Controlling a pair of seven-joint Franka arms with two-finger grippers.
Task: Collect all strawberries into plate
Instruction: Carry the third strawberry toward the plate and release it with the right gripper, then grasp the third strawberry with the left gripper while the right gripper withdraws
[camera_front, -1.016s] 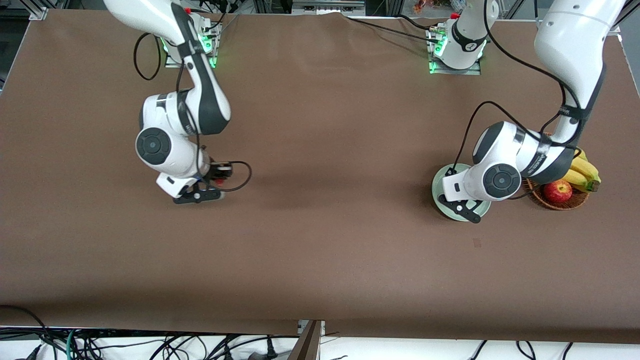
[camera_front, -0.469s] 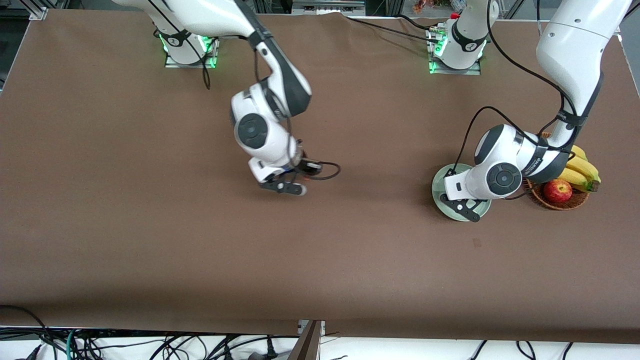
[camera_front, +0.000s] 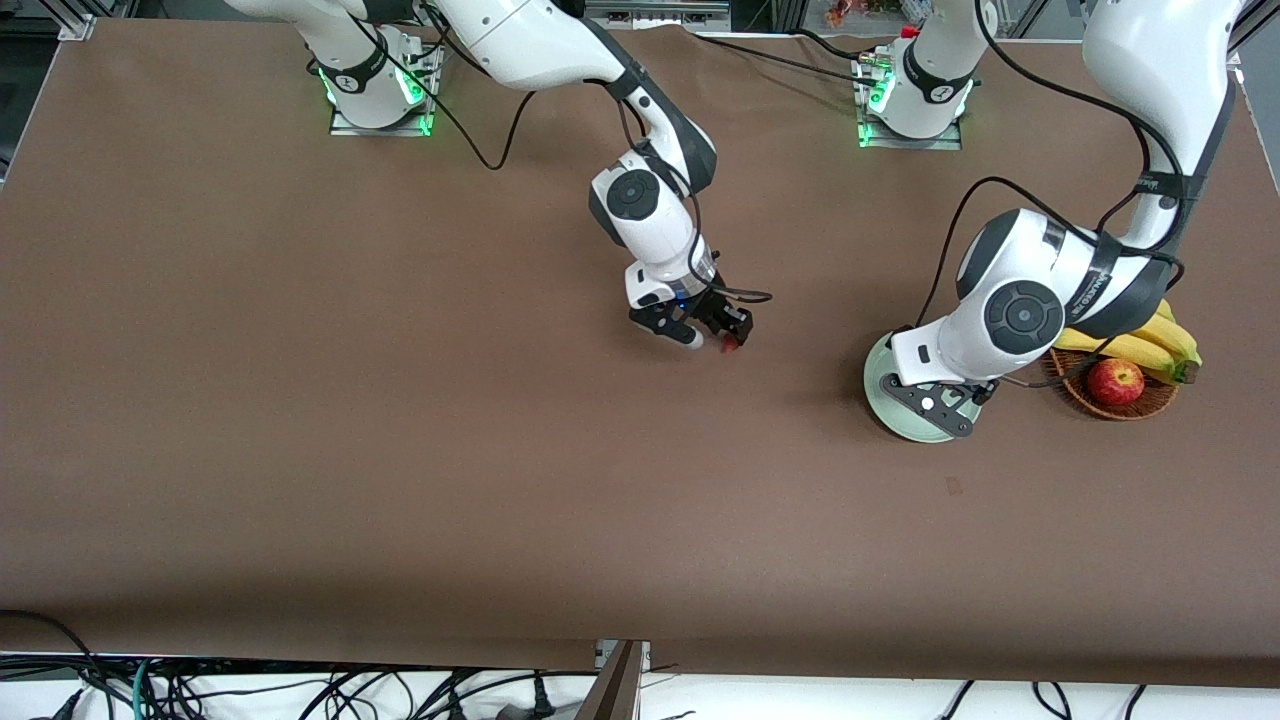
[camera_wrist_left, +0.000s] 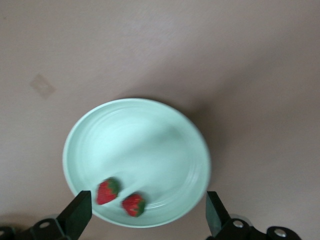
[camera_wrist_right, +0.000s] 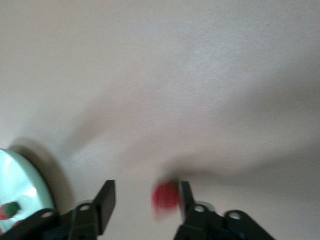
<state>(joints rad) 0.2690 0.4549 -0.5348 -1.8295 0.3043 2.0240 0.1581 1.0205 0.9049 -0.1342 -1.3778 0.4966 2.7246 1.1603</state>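
Note:
The pale mint-green plate (camera_front: 874, 388) lies toward the left arm's end of the table. In the left wrist view the plate (camera_wrist_left: 145, 145) holds two strawberries (camera_wrist_left: 107, 191) (camera_wrist_left: 134, 204). My left gripper (camera_front: 940, 410) hangs over the plate, open and empty (camera_wrist_left: 147, 217). My right gripper (camera_front: 715, 335) is over the middle of the table, short of the plate. Its jaws stand apart (camera_wrist_right: 145, 200). A third strawberry (camera_wrist_right: 166, 198) sits blurred against the inner side of one finger, and it shows red at the gripper's tip in the front view (camera_front: 730, 344). The plate's edge (camera_wrist_right: 20, 182) shows in the right wrist view.
A brown wicker basket (camera_front: 1135, 408) with an apple (camera_front: 1115, 381) and bananas (camera_front: 1165, 345) stands beside the plate, at the left arm's end of the table. A small dark mark (camera_front: 953, 486) lies on the brown cloth nearer the front camera than the plate.
My right arm has swept from the right arm's end of the table to the middle, toward the plate, with the strawberry at its fingers. My left gripper has turned slightly over the plate.

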